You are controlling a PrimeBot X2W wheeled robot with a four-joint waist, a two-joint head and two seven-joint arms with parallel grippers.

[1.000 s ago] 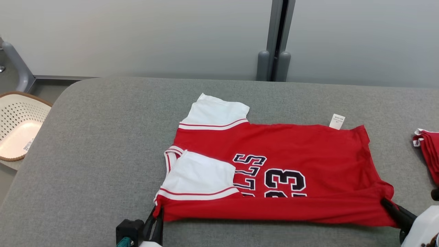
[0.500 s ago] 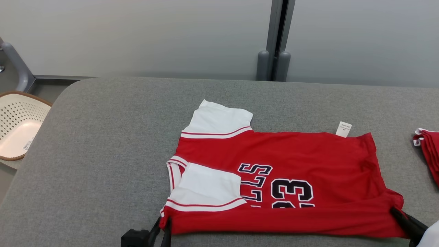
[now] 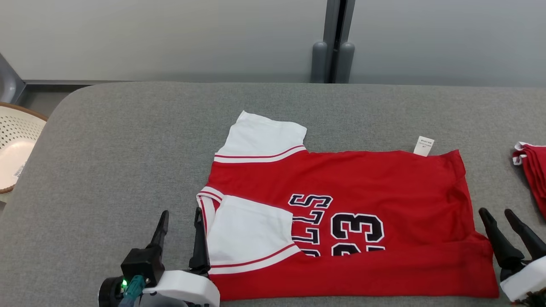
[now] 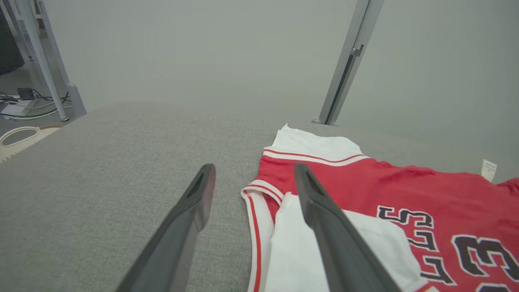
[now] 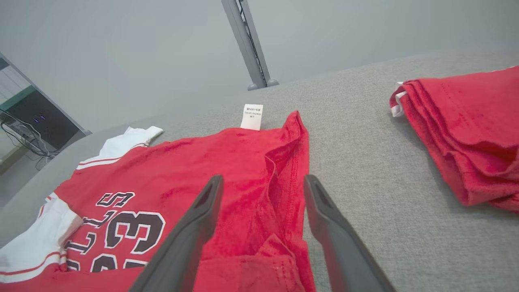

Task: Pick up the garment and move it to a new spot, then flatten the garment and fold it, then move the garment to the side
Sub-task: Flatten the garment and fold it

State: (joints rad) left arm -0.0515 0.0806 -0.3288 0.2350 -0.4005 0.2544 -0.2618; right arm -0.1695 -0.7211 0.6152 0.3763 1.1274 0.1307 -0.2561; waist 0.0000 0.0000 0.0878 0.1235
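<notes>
I see a red sports shirt (image 3: 341,204) with white sleeves lying flat in the middle of a grey padded surface (image 3: 128,149). Its neck points to my robot's left and its hem to the right. The near long edge is folded up over the body and covers the lower part of the dark number 23 and the letters beside it. One white sleeve is folded in over the red cloth; the other lies spread out at the far side. A small white label (image 3: 423,146) sticks out at the far edge near the hem.

The left gripper (image 3: 181,211) sits at the neck end with its two dark fingers spread apart. The inner finger is just beside the striped neckline; I cannot tell if it touches. The right gripper (image 3: 495,210) sits at the hem end, near the shirt's near corner, with its fingers also spread apart.

A second folded red garment (image 3: 533,170) lies at the right edge of the surface, well apart from the shirt. A pale perforated basket (image 3: 13,140) stands off the surface's left end.
</notes>
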